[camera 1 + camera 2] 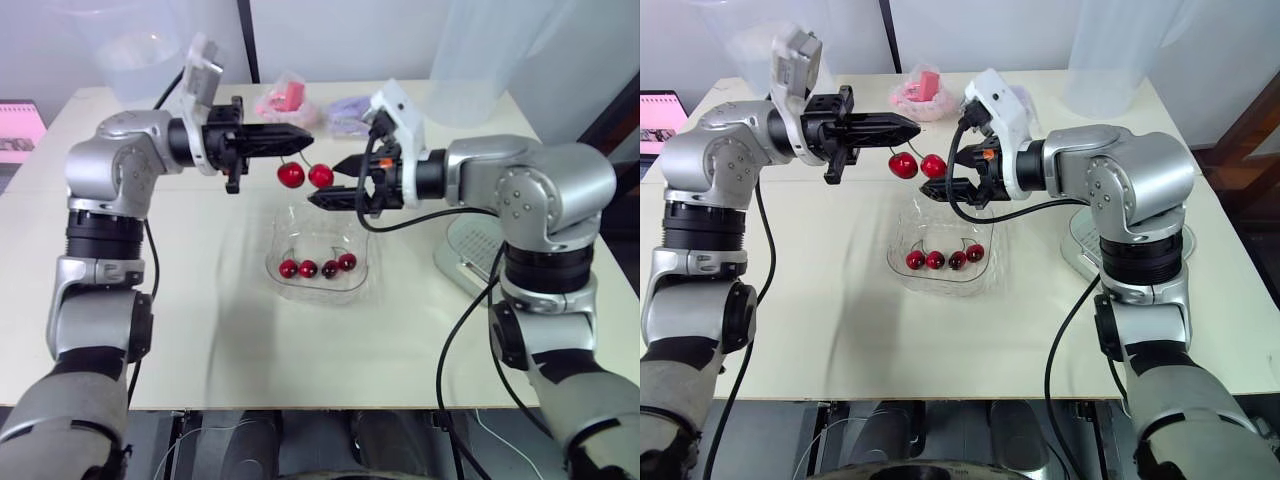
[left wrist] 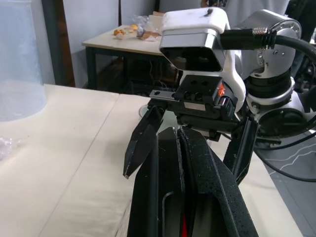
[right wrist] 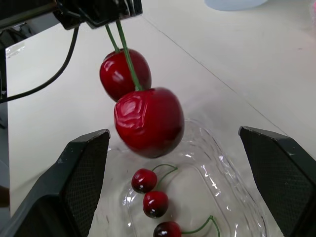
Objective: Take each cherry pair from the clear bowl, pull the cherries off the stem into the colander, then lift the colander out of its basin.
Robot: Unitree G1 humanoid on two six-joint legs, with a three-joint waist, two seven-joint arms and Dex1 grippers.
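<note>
My left gripper (image 1: 303,133) is shut on the green stem of a red cherry pair (image 1: 305,176), which hangs above the clear bowl (image 1: 273,264). From the right, my right gripper (image 1: 326,183) stands open. Its two fingers lie on either side of the nearer cherry (image 3: 149,121) without touching it. Several more cherries (image 1: 318,267) with stems lie in a row in the bowl. The pale perforated colander (image 1: 468,248) sits in its basin on the right of the table, mostly hidden behind my right arm.
A pink packet (image 1: 285,99) and a purple packet (image 1: 347,112) lie at the back of the table. Clear plastic containers stand at the back left (image 1: 138,58) and back right (image 1: 485,60). A pink-screened device (image 1: 18,130) lies off the left edge.
</note>
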